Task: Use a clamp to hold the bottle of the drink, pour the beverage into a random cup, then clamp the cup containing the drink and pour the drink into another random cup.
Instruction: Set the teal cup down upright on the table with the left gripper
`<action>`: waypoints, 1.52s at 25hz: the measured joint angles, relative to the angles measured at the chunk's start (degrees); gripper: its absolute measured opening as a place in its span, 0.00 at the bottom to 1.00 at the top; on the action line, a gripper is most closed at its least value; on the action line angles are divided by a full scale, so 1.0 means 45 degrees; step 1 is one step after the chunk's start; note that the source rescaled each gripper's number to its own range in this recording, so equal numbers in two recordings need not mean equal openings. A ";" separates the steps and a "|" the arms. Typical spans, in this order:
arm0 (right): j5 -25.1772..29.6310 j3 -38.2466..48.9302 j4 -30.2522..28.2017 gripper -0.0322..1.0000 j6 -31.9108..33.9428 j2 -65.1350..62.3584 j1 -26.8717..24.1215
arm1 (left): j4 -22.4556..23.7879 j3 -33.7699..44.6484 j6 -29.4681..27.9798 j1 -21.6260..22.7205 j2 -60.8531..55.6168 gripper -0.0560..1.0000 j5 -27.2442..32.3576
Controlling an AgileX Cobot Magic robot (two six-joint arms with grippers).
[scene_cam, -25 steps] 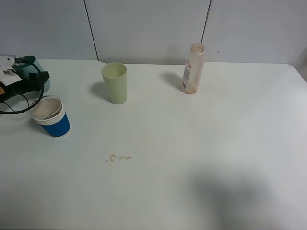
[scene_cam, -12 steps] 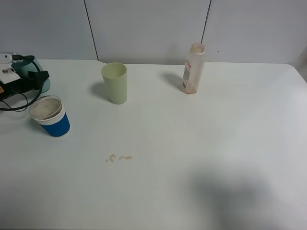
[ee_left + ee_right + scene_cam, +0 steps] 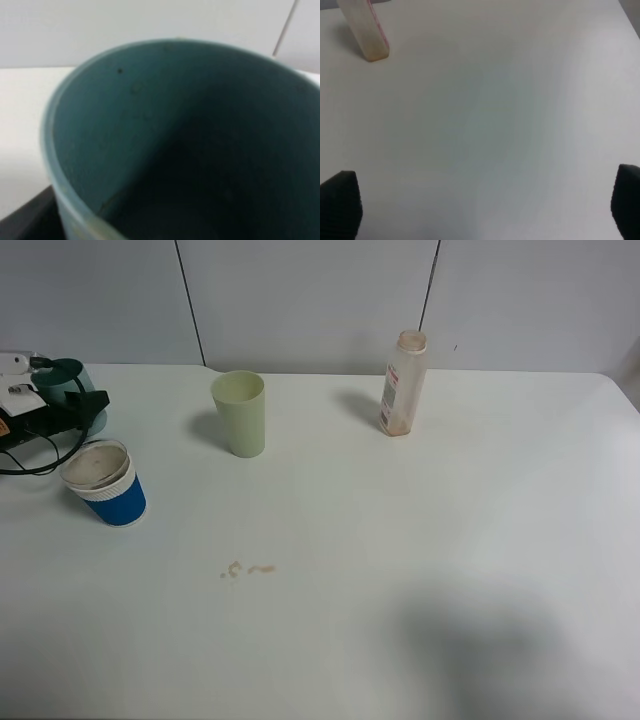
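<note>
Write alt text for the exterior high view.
A white table holds a blue paper cup, a pale green tumbler and a slim bottle, all upright. At the left edge, a black arm meets a teal cup.

cups: 3 | bottle: 1 | end effectors: 1 | spill marks: 1 patch
</note>
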 joint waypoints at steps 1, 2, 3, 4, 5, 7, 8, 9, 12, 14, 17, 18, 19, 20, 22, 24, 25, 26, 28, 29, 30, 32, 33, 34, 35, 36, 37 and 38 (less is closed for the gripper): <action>0.0000 0.0000 0.0000 1.00 0.0000 0.0000 0.0000 | 0.0048 0.0000 0.0000 0.0000 0.0000 0.33 0.0000; 0.0000 0.0000 0.0000 1.00 0.0000 0.0000 0.0000 | 0.0081 0.0000 0.0000 0.0000 0.0000 0.33 0.0000; 0.0000 0.0000 0.0000 1.00 0.0000 0.0000 0.0000 | 0.0182 0.0000 -0.0015 0.0000 0.0000 0.33 0.0000; 0.0000 0.0000 0.0000 1.00 0.0000 0.0000 0.0000 | 0.0212 0.0000 -0.0057 0.0000 0.0000 0.34 0.0000; 0.0000 0.0000 0.0000 1.00 0.0000 0.0000 0.0000 | 0.0225 0.0000 -0.0145 0.0000 -0.0012 0.38 0.0000; 0.0000 0.0000 0.0000 1.00 0.0000 0.0000 0.0000 | 0.0265 0.0000 -0.0611 0.0000 -0.0065 0.48 0.0067; 0.0000 0.0000 0.0000 1.00 0.0000 0.0000 0.0000 | 0.0264 0.0000 -0.0944 0.0000 -0.0138 0.53 0.0097; 0.0000 0.0000 0.0000 1.00 0.0000 0.0000 0.0000 | 0.0264 0.0000 -0.1266 0.0000 -0.0220 0.56 0.0113; 0.0000 0.0000 0.0000 1.00 0.0000 0.0000 0.0000 | 0.0272 0.0011 -0.1682 0.0000 -0.0493 0.60 0.0387; 0.0000 0.0000 0.0000 1.00 0.0000 0.0000 0.0000 | 0.0272 0.0011 -0.1724 0.0000 -0.0604 0.61 0.0542; 0.0000 0.0000 0.0000 1.00 0.0000 0.0000 0.0000 | 0.0272 0.0011 -0.1724 0.0000 -0.0644 0.60 0.0581; 0.0000 0.0000 0.0000 1.00 0.0000 0.0000 0.0000 | 0.0272 0.0011 -0.1724 0.0000 -0.0644 0.60 0.0672; 0.0000 0.0000 0.0000 1.00 0.0000 0.0000 0.0000 | 0.0272 0.0011 -0.1724 0.0000 -0.0644 0.60 0.0732; 0.0000 0.0000 0.0000 1.00 0.0000 0.0000 0.0000 | 0.0272 0.0011 -0.1724 0.0000 -0.0711 0.60 0.0786; 0.0000 0.0000 0.0000 1.00 0.0000 0.0000 0.0000 | 0.0353 0.0011 -0.1724 0.0000 -0.0894 0.60 0.1097; 0.0000 0.0000 0.0000 1.00 0.0000 0.0000 0.0000 | 0.0493 0.0011 -0.1724 0.0000 -0.1169 0.60 0.1343; 0.0000 0.0000 0.0000 1.00 0.0000 0.0000 0.0000 | 0.0557 0.0022 -0.1724 0.0000 -0.1320 0.60 0.1407; 0.0000 0.0000 0.0000 1.00 0.0000 0.0000 0.0000 | 0.0606 0.0022 -0.1724 0.0000 -0.1470 0.60 0.1437; 0.0000 0.0000 0.0000 1.00 0.0000 0.0000 0.0000 | 0.0634 0.0022 -0.1724 0.0000 -0.1706 0.60 0.1446; 0.0000 0.0000 0.0000 1.00 0.0000 0.0000 0.0000 | 0.0649 0.0022 -0.1724 0.0000 -0.1818 0.60 0.1452; 0.0000 0.0000 0.0000 1.00 0.0000 0.0000 0.0000 | 0.0649 0.0022 -0.1724 0.0000 -0.1818 0.60 0.1452; 0.0000 0.0000 0.0000 1.00 0.0000 0.0000 0.0000 | 0.0664 0.0022 -0.1724 0.0000 -0.2121 0.60 0.1495; 0.0000 0.0000 0.0000 1.00 0.0000 0.0000 0.0000 | 0.0664 0.0034 -0.1724 0.0010 -0.2240 0.60 0.1523; 0.0000 0.0000 0.0000 1.00 0.0000 0.0000 0.0000 | 0.0664 0.0034 -0.1724 0.0010 -0.2380 0.60 0.1549; 0.0000 0.0000 0.0000 1.00 0.0000 0.0000 0.0000 | 0.0664 0.0034 -0.1724 0.0010 -0.2498 0.60 0.1567; 0.0000 0.0000 0.0000 1.00 0.0000 0.0000 0.0000 | 0.0664 0.0034 -0.1724 0.0023 -0.2655 0.60 0.1618; 0.0000 0.0000 0.0000 1.00 0.0000 0.0000 0.0000 | 0.0664 0.0034 -0.1724 0.0035 -0.2813 0.60 0.1648; 0.0000 0.0000 0.0000 1.00 0.0000 0.0000 0.0000 | 0.0677 0.0034 -0.1724 0.0050 -0.2968 0.60 0.1659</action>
